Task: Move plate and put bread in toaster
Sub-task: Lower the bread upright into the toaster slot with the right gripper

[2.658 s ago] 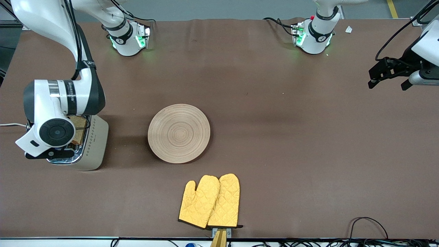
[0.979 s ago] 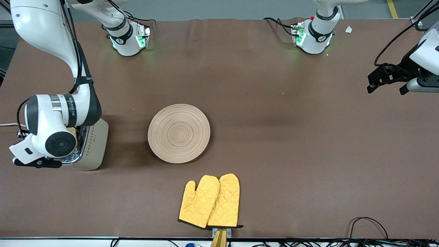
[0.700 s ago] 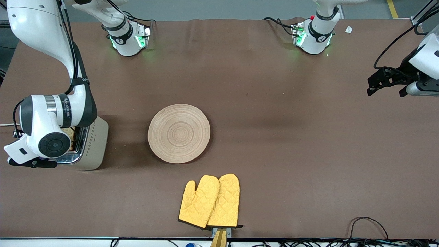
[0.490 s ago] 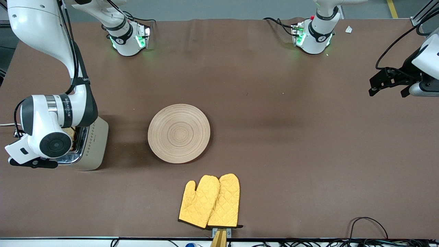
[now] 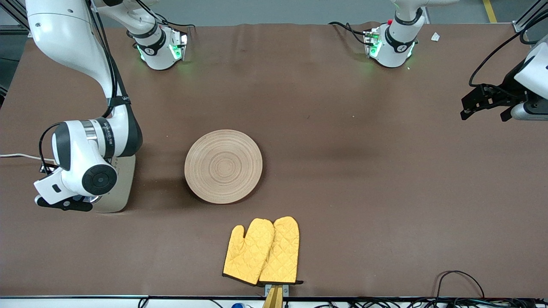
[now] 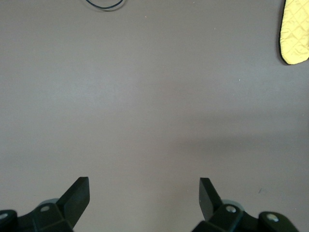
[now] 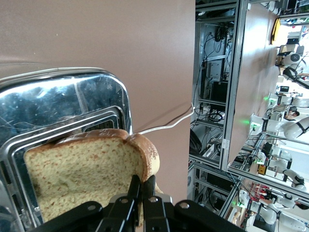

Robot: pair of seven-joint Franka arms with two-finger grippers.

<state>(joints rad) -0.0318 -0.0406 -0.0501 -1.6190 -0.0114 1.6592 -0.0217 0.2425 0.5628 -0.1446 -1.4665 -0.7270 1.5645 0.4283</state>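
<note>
1. Since half a second ago the right arm's wrist has shifted toward the plate's side of the toaster (image 5: 119, 188) and now covers nearly all of its chrome top in the front view; the plate, the mitts and the left arm have not moved.
2. The right gripper (image 7: 141, 189) is hidden in the front view under its own wrist. The right wrist view shows it just above the toaster's (image 7: 72, 101) shiny top, its jaws drawn together with only a thin slit between them.
3. That same view shows the bread (image 7: 87, 174) over the toaster's top, not yet in a slot; the front view does not show the slice at all. The jaw tips lie against its crust edge, but whether they pinch it I cannot tell.
4. The plate (image 5: 223, 166) lies flat on the worktop (image 5: 364, 179), beside the toaster toward the left arm's end.
5. A pair of yellow oven mitts (image 5: 262, 250) lies nearer the front camera than the plate.
6. The left gripper (image 5: 488, 96) waits over the worktop at the left arm's end; its wrist view shows the jaws wide apart, holding nothing, with one mitt's (image 6: 294, 31) edge in sight.
</note>
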